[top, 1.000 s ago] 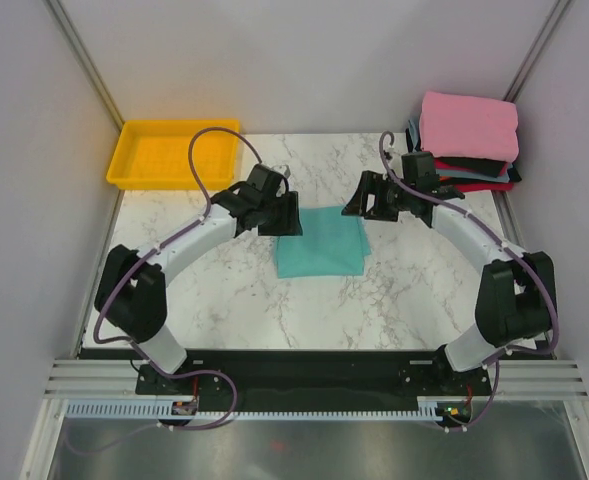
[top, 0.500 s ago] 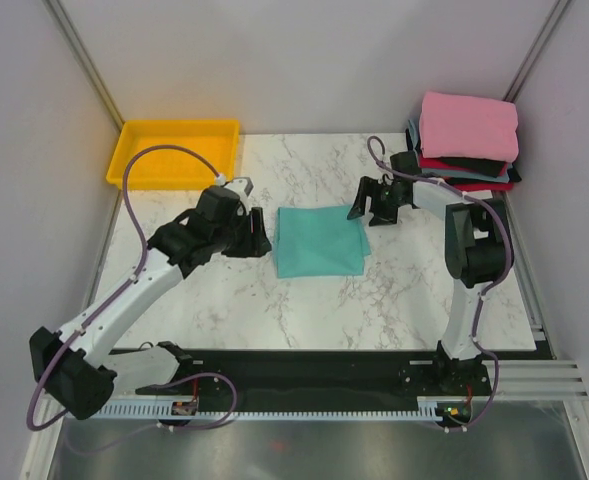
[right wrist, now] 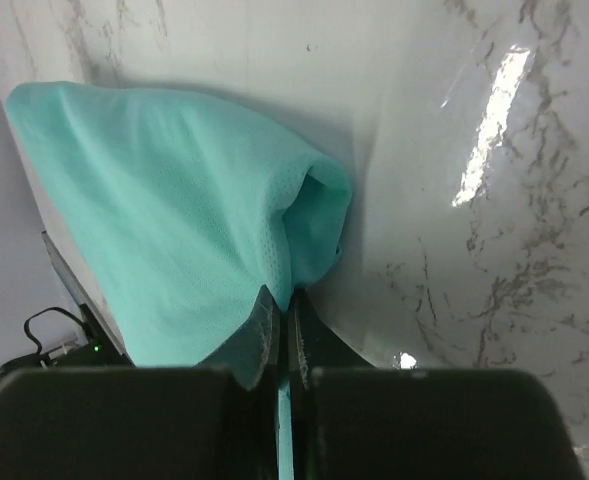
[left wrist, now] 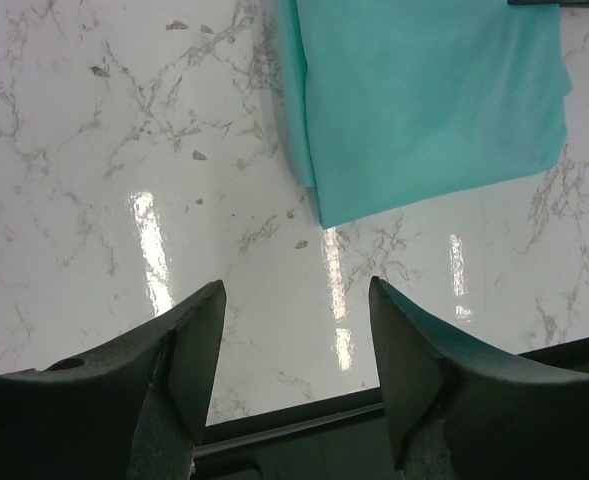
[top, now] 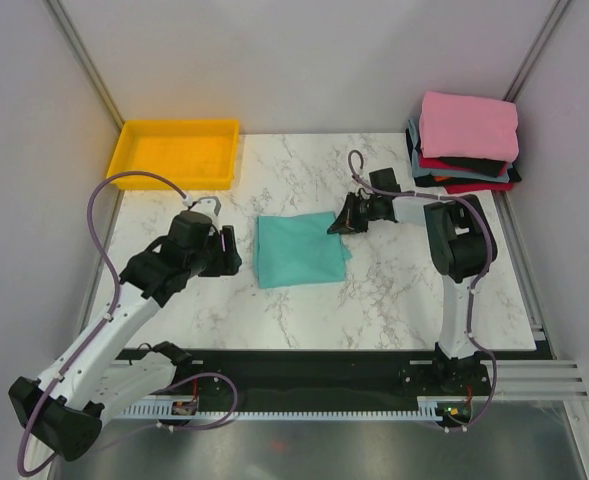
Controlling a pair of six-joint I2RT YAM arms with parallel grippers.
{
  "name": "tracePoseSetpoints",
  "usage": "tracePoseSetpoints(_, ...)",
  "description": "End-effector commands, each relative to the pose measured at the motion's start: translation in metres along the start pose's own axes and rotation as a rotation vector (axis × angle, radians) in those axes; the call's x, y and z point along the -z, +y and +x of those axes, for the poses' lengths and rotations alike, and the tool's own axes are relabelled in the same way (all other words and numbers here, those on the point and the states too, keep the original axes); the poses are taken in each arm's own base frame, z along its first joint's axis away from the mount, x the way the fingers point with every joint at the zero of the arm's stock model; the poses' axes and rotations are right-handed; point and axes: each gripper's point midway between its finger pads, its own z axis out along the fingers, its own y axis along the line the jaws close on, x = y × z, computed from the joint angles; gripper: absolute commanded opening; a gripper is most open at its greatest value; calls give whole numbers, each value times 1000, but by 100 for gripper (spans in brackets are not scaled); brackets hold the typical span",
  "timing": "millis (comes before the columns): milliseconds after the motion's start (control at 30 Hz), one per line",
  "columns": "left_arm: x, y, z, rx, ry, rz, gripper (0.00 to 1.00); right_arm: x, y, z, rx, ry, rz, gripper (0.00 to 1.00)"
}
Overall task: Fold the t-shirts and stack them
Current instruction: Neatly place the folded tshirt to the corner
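Across the whole floor of the booth spreads a white marble table (top: 394, 290). Over it reach two black-and-white arms: the left arm (top: 104, 320) stretches from the near left corner towards the middle, and the right arm (top: 454, 250) stands tall on the right with its forearm turned left. At the far left corner sits a yellow tray (top: 179, 123). At the far right corner rests a stack of folded t-shirts (top: 469, 125), pink on top, with black, red and grey-blue edges showing beneath.

Near the middle of the table lies a folded teal t-shirt (top: 299, 252), flat except at its far right corner. That corner is bunched up and pinched between the closed fingers of the right gripper (right wrist: 279, 310). The left gripper (left wrist: 294, 290) hangs just left of the shirt with its fingers spread and holding nothing, well clear of the cloth.
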Motion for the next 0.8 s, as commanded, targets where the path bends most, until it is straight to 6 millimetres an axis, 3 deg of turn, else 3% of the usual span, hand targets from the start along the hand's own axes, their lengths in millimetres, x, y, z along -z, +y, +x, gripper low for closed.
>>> tracePoseSetpoints(0, 2, 7, -8, -47, -44, -20, 67, -15, -37, 32, -57, 74, 68, 0)
tracePoseSetpoints(133, 4, 7, -11, -47, -66, -20, 66, -5, -12, 22, -30, 30, -57, 0)
tracePoseSetpoints(200, 8, 6, -13, -47, -77, -10, 66, 10, 6, 14, -18, -2, -109, 0)
tracePoseSetpoints(267, 18, 5, -15, -47, -97, 8, 65, 26, 30, -2, 25, -56, -157, 0)
tracePoseSetpoints(467, 44, 15, -22, -58, -164, -17, 65, 80, 66, -52, 124, -186, -132, 0)
tracePoseSetpoints(733, 58, 17, -27, -25, -267, 7, 64, 126, 64, -83, 246, -226, 54, 0)
tracePoseSetpoints(767, 57, 17, -25, -24, -263, 9, 64, 136, 67, -96, 282, -260, 94, 0)
